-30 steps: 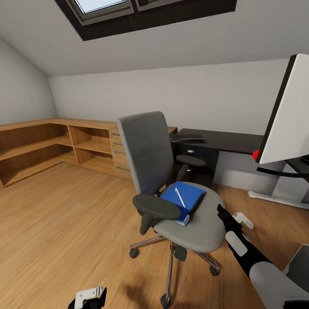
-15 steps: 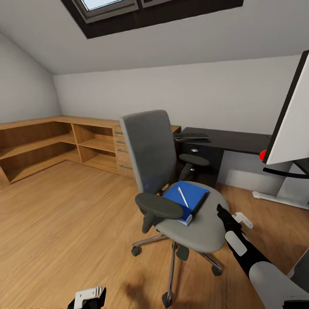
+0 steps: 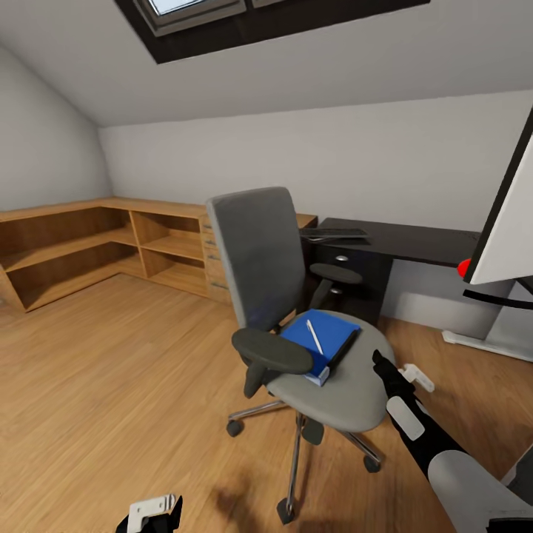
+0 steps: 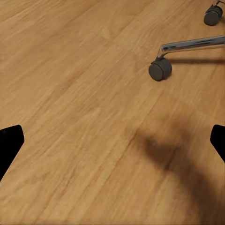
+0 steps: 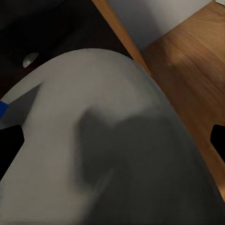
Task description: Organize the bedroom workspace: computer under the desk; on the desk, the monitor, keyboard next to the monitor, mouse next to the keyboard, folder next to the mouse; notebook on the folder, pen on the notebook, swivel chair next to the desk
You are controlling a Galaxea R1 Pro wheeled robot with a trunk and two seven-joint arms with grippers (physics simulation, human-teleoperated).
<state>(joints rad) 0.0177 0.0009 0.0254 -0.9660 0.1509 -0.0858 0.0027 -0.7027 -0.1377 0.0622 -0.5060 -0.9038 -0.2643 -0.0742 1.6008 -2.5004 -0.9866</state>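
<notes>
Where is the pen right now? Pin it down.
In the head view, the pen lies on the blue folder on the swivel chair seat, mid-frame, ahead of the right gripper.

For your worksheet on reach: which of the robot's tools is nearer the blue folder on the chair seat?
Right. The right tool hovers beside the seat, close to the folder; the left tool hangs low over the floor.

Bright, even skylight [image 3: 200, 7] daylight; soft shadow under the swivel chair [image 3: 296, 326]; edges stretched, renders slightly soft.
</notes>
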